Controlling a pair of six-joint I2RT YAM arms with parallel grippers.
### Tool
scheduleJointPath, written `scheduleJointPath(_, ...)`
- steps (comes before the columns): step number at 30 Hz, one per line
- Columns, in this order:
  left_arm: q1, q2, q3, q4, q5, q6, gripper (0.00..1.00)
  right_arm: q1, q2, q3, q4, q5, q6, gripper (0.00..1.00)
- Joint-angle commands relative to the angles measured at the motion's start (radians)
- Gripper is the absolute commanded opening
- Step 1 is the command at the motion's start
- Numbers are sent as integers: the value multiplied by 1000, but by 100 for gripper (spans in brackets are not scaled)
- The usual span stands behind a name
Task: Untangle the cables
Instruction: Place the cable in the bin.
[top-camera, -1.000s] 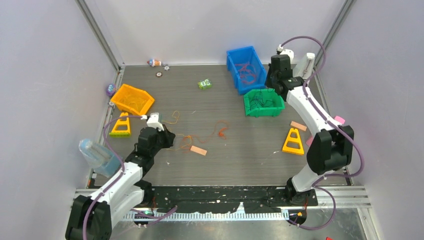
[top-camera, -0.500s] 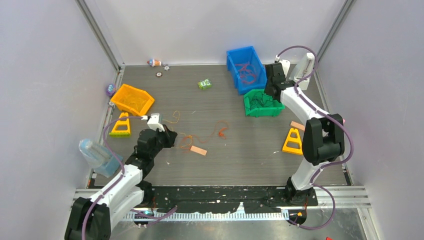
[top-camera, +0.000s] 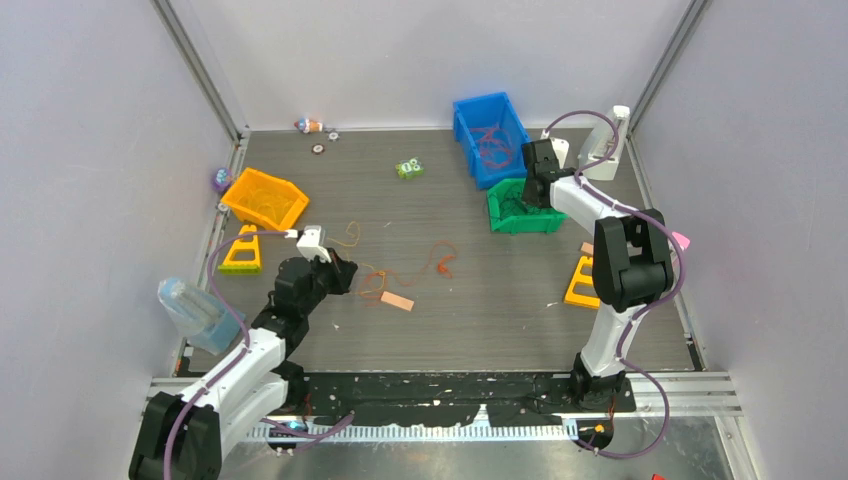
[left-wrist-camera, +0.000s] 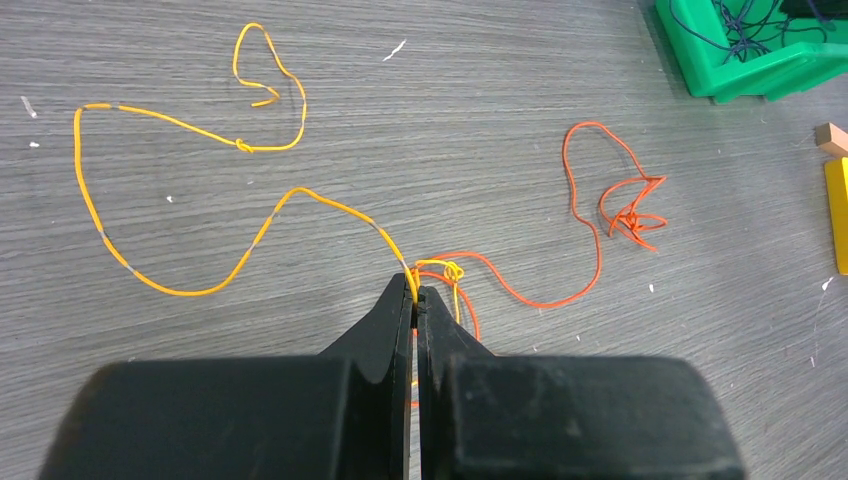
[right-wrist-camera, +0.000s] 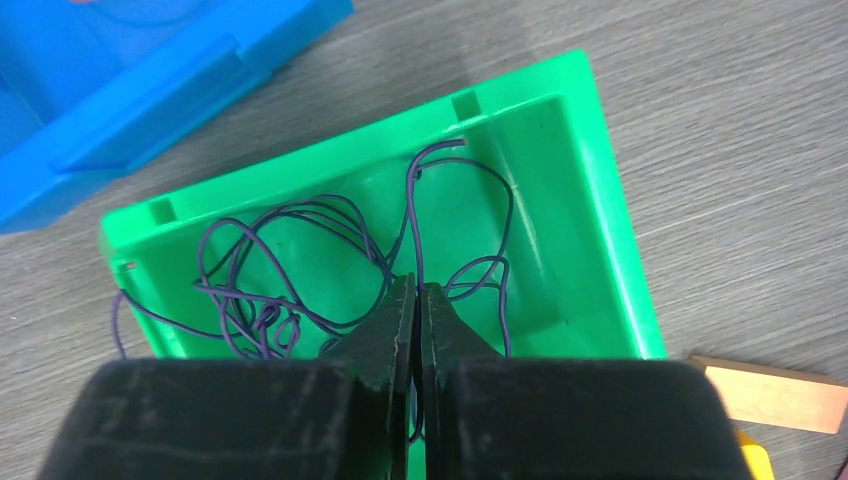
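Observation:
My left gripper (left-wrist-camera: 417, 292) is shut on the orange-yellow cable (left-wrist-camera: 180, 290) just left of where it knots with the red cable (left-wrist-camera: 590, 240). Both cables lie in loops on the grey table; in the top view the left gripper (top-camera: 345, 272) sits at their left end. My right gripper (right-wrist-camera: 417, 285) hangs over the green bin (right-wrist-camera: 600, 200) and is shut on a strand of the dark purple cable (right-wrist-camera: 300, 215), which lies bundled inside that bin. In the top view the right gripper (top-camera: 520, 192) is over the middle of the bin, a little toward its far edge.
A blue bin (top-camera: 465, 115) holding red cables (top-camera: 492, 145) stands behind the green one. An orange bin (top-camera: 263, 198) is at the left. Yellow triangular blocks (top-camera: 241, 250) (top-camera: 585, 283) and flat wooden blocks (top-camera: 397, 301) (right-wrist-camera: 770, 393) lie on the table.
My right arm has moved down over the green bin. My left gripper has shifted slightly right, still near the knot.

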Motion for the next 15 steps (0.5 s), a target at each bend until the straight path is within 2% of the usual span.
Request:
scheduleJointPath(1,-8,-2,2,64,17,21,0,-2,11,-6,17,-15,38,9)
scheduleJointPath(6,-13,-5,3,66,22,28,0,-3,-12,-14,17,-20,30,19)
scheduleJointPath(9,-16,0,3,75,32,32,0,-3,-63,-23,23,-28,22,41)
scheduleJointPath(15,-22,27,12,89,50,37,0,-1,-178,-81,59,-66,14,68)
